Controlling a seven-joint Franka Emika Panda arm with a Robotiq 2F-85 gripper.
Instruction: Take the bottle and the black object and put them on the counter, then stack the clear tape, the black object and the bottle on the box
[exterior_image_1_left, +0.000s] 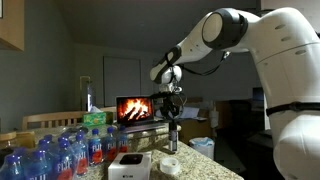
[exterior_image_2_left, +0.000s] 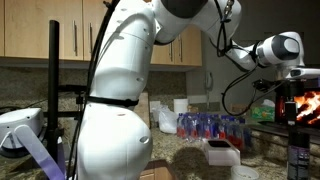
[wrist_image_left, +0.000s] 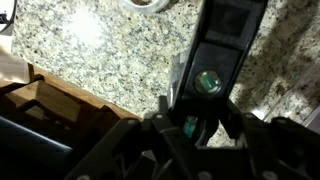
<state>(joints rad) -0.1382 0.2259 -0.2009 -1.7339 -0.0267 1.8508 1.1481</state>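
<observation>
1. One slim dark bottle (exterior_image_1_left: 172, 137) upright, long axis vertical, cap up toward the gripper (exterior_image_1_left: 172, 120). Base low over the speckled counter (exterior_image_1_left: 205, 160); touching it or not, cannot tell.
2. Fingers clenched on the bottle's upper part. Seen from above in the wrist view: round cap between the two fingers, bottle body (wrist_image_left: 215, 50) running away toward the stone.
3. Clear tape (exterior_image_1_left: 170, 165) flat on the counter, near the bottle's foot, apart from it.
4. White box (exterior_image_1_left: 130, 166) lying flat beside the tape.
5. Plenty of water bottles (exterior_image_1_left: 55, 150) crowded upright behind the box, blue and red labels showing. Green tissue box at the back.
6. Far behind, a screen (exterior_image_1_left: 135, 108) glowing with a fire.
</observation>
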